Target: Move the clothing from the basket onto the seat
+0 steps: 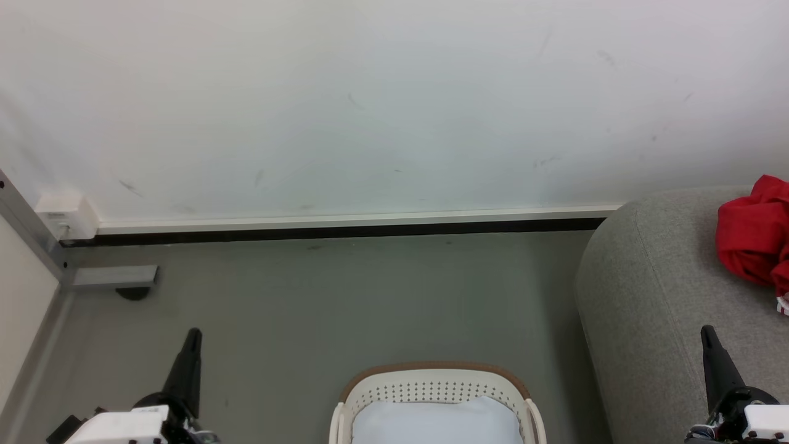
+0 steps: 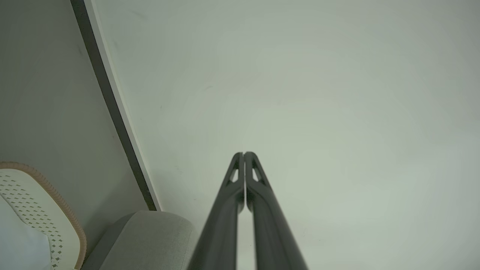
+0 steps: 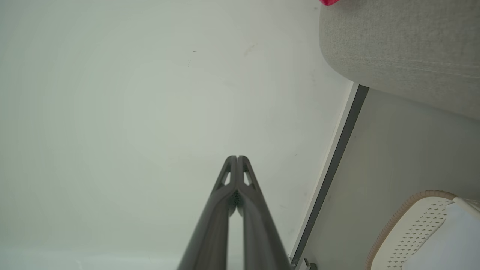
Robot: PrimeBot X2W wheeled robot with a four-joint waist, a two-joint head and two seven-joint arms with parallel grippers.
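Red top (image 1: pixel 749 240) lay on seat (image 1: pixel 653 296); pale cloth (image 1: pixel 437 422), prob. clothing, sat in basket (image 1: pixel 431 390). L gripper (image 1: pixel 193 336) & R gripper (image 1: pixel 707 334) were pinched closed, empty. Next needed one opening over cloth.

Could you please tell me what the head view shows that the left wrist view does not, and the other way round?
Head view adds: a red garment lying on the seat, and the right gripper. Left wrist view adds: a close look at the left gripper, fingers pressed together, holding nothing. Both: the basket with pale blue cloth inside, the seat, the grey floor, white wall and dark skirting.
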